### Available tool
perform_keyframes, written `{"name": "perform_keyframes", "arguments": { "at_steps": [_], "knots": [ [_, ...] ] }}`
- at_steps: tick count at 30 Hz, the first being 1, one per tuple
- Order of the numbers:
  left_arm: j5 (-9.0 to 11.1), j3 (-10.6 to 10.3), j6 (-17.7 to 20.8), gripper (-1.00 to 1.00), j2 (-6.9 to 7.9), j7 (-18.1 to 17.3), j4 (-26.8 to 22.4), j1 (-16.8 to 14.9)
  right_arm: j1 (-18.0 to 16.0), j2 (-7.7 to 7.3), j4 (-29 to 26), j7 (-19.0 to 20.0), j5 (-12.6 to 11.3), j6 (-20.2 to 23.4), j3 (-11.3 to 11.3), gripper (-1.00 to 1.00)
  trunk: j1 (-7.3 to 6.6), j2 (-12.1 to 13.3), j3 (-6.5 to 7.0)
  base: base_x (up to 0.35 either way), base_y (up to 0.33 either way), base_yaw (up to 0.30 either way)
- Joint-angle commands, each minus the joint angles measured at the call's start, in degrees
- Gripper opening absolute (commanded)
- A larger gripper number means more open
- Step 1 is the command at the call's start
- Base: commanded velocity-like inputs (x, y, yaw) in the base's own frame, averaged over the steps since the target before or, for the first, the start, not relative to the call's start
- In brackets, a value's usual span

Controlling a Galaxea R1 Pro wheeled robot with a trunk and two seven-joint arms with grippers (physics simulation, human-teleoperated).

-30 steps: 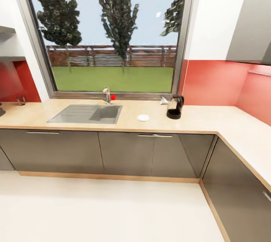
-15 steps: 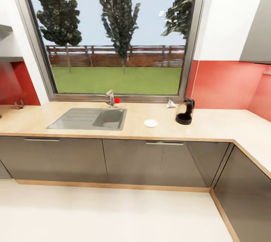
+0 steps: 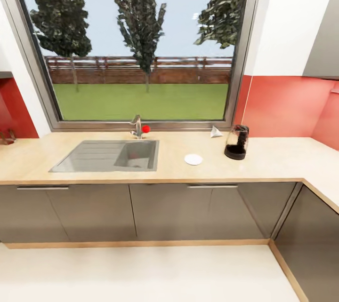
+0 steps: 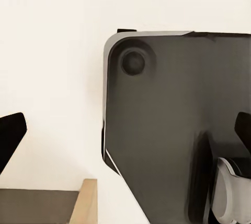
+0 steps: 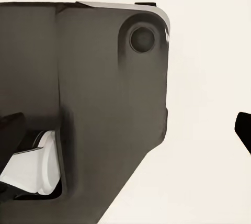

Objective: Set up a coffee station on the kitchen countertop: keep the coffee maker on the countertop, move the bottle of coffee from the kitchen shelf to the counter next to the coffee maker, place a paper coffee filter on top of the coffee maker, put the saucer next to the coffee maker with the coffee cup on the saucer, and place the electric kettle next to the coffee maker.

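Claws, both spread and empty, are hanging over pale floor while the saucer [image 3: 193, 159] and coffee maker [image 3: 236, 142], lower right of centre, are risking a knock on approach.

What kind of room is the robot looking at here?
A home kitchen, it seems. A long wooden countertop runs over grey cabinets, with a sink and tap under a big window onto a lawn. A coffee maker and a white saucer sit on the counter.
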Motion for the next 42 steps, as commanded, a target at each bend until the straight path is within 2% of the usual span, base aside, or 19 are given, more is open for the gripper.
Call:
{"name": "perform_keyframes", "arguments": {
  "at_steps": [1,22,29,37,40,42],
  "knots": [
    [0.2,0.0,-0.1,1.0,0.0,0.0,-0.1,0.0,0.0,0.0,0.0,0.0,0.0,-0.1,0.0,1.0,0.06,-0.1,-0.1,0.238,0.259,-0.005],
    [0.2,0.0,-0.1,1.0,0.0,0.0,-0.1,0.1,0.0,-0.17,0.0,0.0,0.0,-0.1,0.1,1.0,0.06,-0.1,-0.1,0.246,0.248,0.0],
    [0.1,0.0,-0.1,1.0,0.0,0.0,-0.1,0.1,0.0,-0.26,0.0,0.0,0.0,-0.1,0.0,1.0,0.06,-0.1,-0.1,0.235,0.006,-0.022],
    [0.1,0.0,0.0,1.0,0.17,0.1,0.3,0.1,0.0,-0.34,0.0,0.0,0.0,-0.1,0.0,1.0,0.06,-0.1,-0.1,0.021,0.0,-0.22],
    [0.1,0.0,0.1,1.0,0.47,0.2,0.6,0.2,0.0,-0.35,0.0,0.0,0.0,-0.1,0.0,1.0,0.06,-0.1,-0.09,0.002,0.0,-0.258],
    [0.0,0.0,0.3,1.0,1.22,0.2,0.8,0.3,0.0,-0.35,-0.1,-0.1,0.0,-0.1,0.0,1.0,0.06,-0.1,-0.05,0.001,0.0,-0.243]
  ]
}}
